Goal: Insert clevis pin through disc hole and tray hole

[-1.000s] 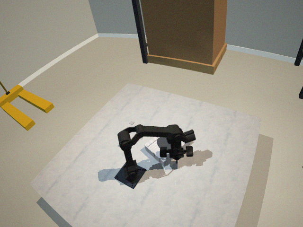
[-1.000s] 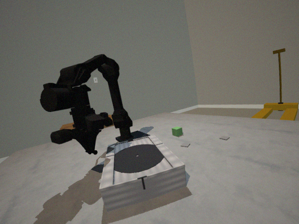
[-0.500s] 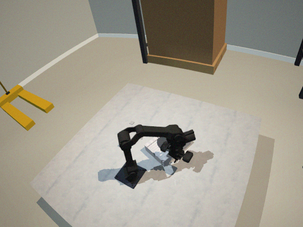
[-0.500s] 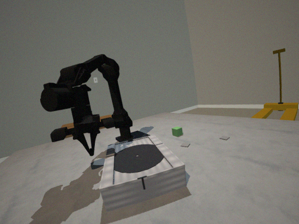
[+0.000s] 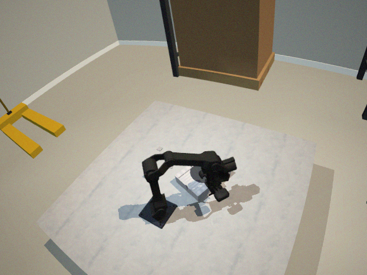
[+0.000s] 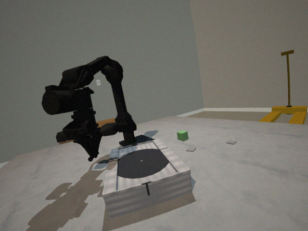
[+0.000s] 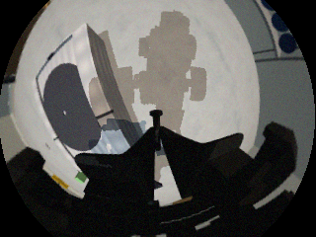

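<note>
"Can you read any writing there?"

"No brand or label that I can make out. The tray [image 5: 188, 185] [image 6: 170, 187] [image 7: 99, 64] has a dark, T-shaped mark [image 6: 148, 188] on one outer wall in the exterior view. I can't tell whether it's meant as a letter."

"And where's the pin [image 6: 93, 157] [image 7: 156, 127]?"

"In the tool [image 6: 94, 155] [image 7: 156, 129]. The fingers are closed on it, right at their tips. In the wrist view its round head sticks out past them, with part of the shank between them."

"Is it upright?"

"It looks tilted in the exterior view, though it's too small and dark there for me to tell which end is the head."

"Is it over the disc [image 5: 196, 173] [image 6: 139, 167] [image 7: 69, 99]?"

"No, the pin and tool are off to one side of the tray, above the desk [image 5: 237, 245] [image 6: 236, 186] [image 7: 227, 64] and apart from the tray wall. The disc lies flat inside the rim, with a small pale spot at its middle hole. I can't tell if the tray's hole lines up below it."

"Anything else around?"

"A green block [image 6: 182, 135] [image 7: 80, 177] sits on the desk, and the exterior view shows two thin grey squares near it, lying flat and apart. The arm [image 5: 189, 158] [image 6: 118, 96] covers the fingertips in the top view."
</note>
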`<state>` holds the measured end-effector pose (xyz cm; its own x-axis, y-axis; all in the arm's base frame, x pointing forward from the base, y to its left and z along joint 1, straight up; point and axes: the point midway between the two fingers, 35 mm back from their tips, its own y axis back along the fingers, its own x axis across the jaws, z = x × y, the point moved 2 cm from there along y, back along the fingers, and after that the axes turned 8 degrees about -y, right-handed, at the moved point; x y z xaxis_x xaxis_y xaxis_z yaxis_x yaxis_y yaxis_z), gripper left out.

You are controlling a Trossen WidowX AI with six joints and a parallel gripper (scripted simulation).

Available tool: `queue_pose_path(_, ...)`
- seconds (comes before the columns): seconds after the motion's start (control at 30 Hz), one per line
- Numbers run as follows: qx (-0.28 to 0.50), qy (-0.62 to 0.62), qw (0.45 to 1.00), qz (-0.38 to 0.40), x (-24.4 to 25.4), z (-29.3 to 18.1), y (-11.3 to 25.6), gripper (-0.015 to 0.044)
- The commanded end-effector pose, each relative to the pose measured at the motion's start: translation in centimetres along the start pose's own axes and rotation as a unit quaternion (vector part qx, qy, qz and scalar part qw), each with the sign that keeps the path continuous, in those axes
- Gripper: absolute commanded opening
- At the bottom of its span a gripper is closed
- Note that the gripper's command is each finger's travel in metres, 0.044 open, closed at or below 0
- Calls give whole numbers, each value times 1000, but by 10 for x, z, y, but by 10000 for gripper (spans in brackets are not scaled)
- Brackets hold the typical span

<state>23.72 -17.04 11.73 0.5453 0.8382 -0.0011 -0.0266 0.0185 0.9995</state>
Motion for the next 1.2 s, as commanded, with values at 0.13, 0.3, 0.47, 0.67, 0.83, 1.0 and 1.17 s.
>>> queue_pose_path(0.13, 1, -131, 991, 0, 0, -1, 0, 0)
queue_pose_path(0.3, 1, -216, 976, 0, 0, -1, 0, 0)
queue_pose_path(0.47, 1, -299, 954, 0, 0, -2, 0, 0)
queue_pose_path(0.67, 1, -396, 918, 0, 0, -2, 0, 0)
queue_pose_path(0.83, 1, -474, 881, 0, 0, -2, 1, 0)
queue_pose_path(1.0, 1, -548, 837, 0, 0, -2, 1, 0)
queue_pose_path(1.17, 1, -618, 786, 0, 0, -3, 1, 0)
